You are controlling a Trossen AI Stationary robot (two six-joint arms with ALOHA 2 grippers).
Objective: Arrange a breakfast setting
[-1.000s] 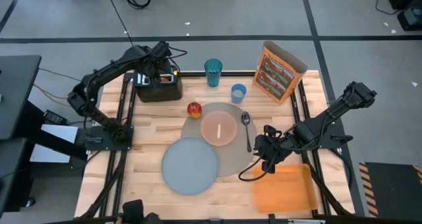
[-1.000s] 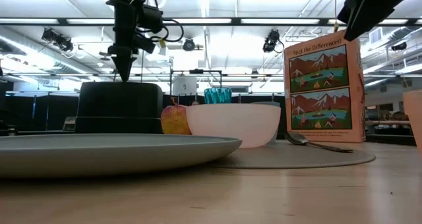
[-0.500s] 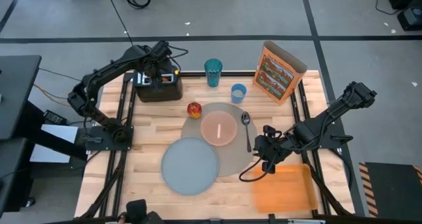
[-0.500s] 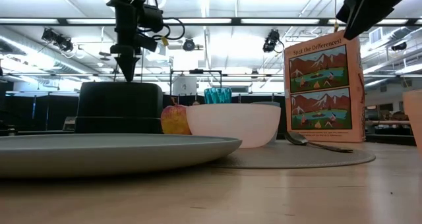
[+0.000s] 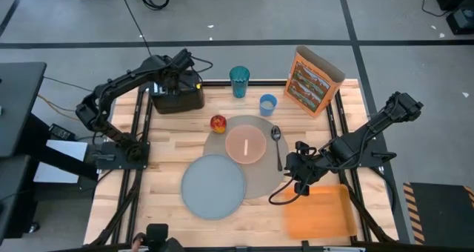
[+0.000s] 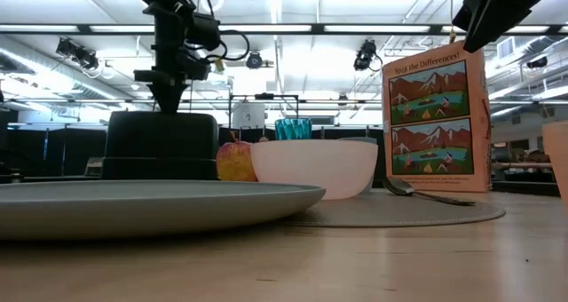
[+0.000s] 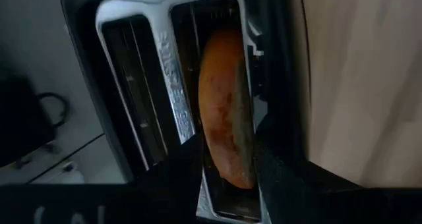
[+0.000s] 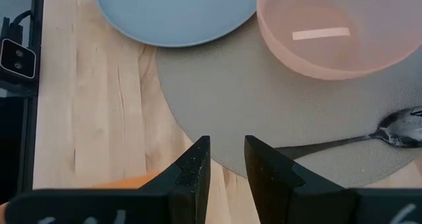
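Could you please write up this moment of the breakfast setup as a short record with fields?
Left hand: over the black toaster, fingers open on either side of the browned toast ring in one slot
Right hand: open, holding nothing, well above the edge of the large round tan mat
On mat: pink translucent bowl, metal spoon
Grey-blue plate: partly overlapping the mat's edge
Red-yellow apple: beside the mat
Small light-blue cup: on the table
Orange cereal box: upright at the back
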